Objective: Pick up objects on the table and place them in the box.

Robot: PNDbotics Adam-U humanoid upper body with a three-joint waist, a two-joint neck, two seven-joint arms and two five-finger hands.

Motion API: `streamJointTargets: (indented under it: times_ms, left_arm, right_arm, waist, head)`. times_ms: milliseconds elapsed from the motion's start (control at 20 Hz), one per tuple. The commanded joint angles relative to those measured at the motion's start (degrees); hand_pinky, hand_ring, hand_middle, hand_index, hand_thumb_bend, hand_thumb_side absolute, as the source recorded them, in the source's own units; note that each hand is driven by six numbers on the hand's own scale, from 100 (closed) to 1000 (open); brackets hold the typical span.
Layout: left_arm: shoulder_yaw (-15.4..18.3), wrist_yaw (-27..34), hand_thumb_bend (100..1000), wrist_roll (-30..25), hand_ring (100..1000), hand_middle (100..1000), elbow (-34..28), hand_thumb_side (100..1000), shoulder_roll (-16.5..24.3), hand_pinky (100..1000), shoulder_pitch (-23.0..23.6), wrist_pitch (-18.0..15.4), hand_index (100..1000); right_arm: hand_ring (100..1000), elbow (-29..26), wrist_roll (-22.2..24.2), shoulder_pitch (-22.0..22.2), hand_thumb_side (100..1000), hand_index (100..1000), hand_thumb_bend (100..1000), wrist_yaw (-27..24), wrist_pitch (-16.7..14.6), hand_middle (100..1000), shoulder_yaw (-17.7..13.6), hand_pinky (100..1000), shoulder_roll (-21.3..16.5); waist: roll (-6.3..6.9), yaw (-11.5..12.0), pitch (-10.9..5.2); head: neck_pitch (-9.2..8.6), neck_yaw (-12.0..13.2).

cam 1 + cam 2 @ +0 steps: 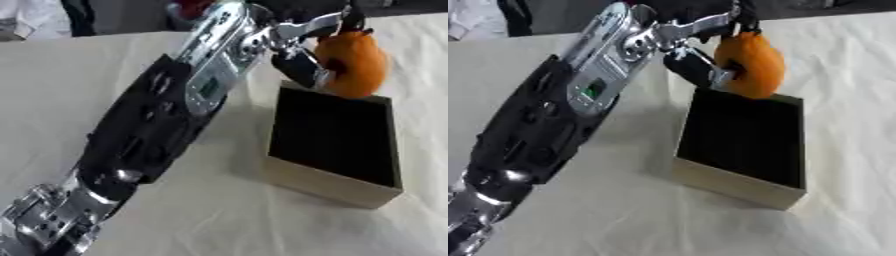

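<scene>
- Orange and roundish, the object point(354, 62) in the left eye view sits in the left hand point(302, 47), fingers curled round it, right over the far edge of the box point(328, 182).
- Same view: the box is open on top, dark inside with pale wood walls, standing on a cream cloth point(201, 215). The big black and silver left arm point(166, 120) runs diagonally just left of the box and hides a lot of cloth.
- Right eye view: same grip, and the orange thing overlaps the box's far rim. No right hand showing anywhere.
</scene>
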Motion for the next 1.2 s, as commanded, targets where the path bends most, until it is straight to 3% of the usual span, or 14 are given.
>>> streamJointTargets:
  times_ms: [50, 600, 800, 1050, 1200]
  left_arm:
    - [-0.1, -2.0, 100, 0.8, 553, 564, 0.9, 100, -1.5, 411, -0.4, -1.2, 605]
    - [-2.7, -5.2, 117, 0.8, 579, 589, 5.8, 100, -3.4, 443, 3.4, -3.9, 631]
    - [-3.2, -6.2, 270, 0.5, 616, 623, 7.5, 100, -3.8, 492, 4.1, -4.8, 677]
    - [-3.6, -6.9, 392, -0.9, 671, 676, 9.0, 100, -4.4, 553, 4.7, -6.3, 725]
    - [-3.6, -7.5, 537, -1.7, 739, 739, 9.3, 202, -4.5, 616, 4.8, -6.9, 784]
  right_arm:
    - [681, -1.0, 0.0, -1.1, 804, 783, 100, -0.5, -0.2, 568, 0.0, 596, -0.3]
    - [680, -1.0, -0.2, -0.9, 806, 783, 100, -0.5, -0.3, 567, -0.1, 595, -0.3]
    - [680, -1.0, -0.2, -0.9, 807, 782, 100, -0.5, -0.3, 567, -0.1, 595, -0.4]
    - [680, -1.0, -0.2, -0.8, 808, 782, 100, -0.5, -0.2, 567, -0.2, 595, -0.4]
    - [680, -1.0, -0.2, -0.8, 809, 782, 100, -0.5, -0.2, 567, -0.2, 595, -0.4]
  waist:
    - [-0.50, -0.3, -0.72]
    - [-0.03, -0.2, -0.36]
    - [0.06, -0.1, -0.33]
    - [0.01, -0.1, -0.31]
    - [0.02, 0.0, -0.34]
  head:
    - [-0.81, 0.5]
    - [-0.62, 0.1]
    - [-0.51, -0.1]
    - [-0.30, 0.0]
    - [-0.25, 0.0]
